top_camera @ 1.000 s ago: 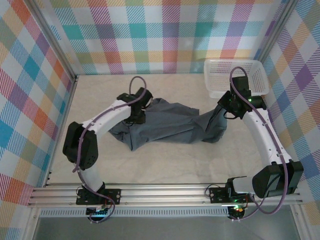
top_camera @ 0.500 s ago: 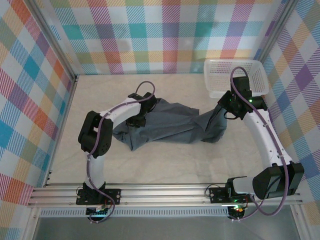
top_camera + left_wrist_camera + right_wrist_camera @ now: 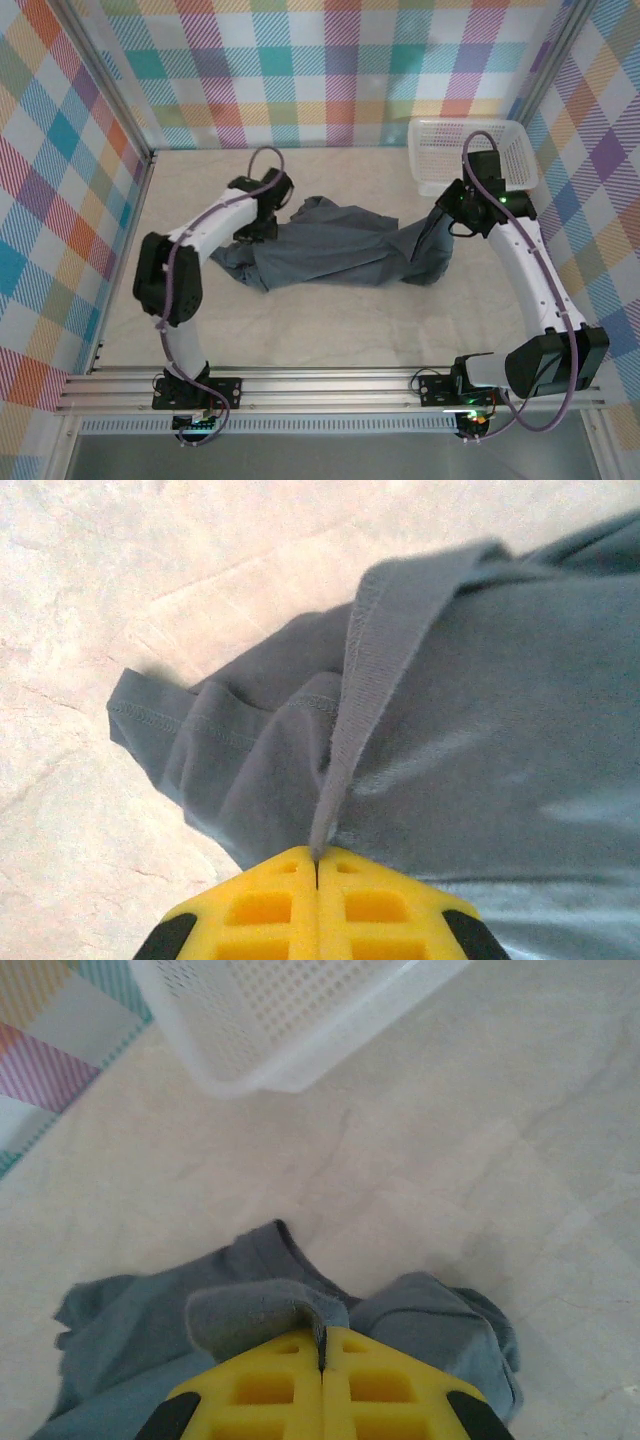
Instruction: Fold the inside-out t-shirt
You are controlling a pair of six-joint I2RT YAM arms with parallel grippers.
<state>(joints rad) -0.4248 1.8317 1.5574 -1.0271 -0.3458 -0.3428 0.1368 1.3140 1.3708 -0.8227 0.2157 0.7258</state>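
My left fingers (image 3: 312, 872) were pinched tight on a hem of the shirt (image 3: 335, 250), right fingers (image 3: 318, 1355) clamped on a fold at its other end. The shirt lay bunched across the middle of the bench (image 3: 330, 330), right end near the basket (image 3: 420, 150)

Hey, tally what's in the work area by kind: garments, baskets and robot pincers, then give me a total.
Garments: 1, the grey t-shirt
Baskets: 1, the white mesh basket
Pincers: 2, the left pincer and the right pincer, each shut on the shirt
Total: 4
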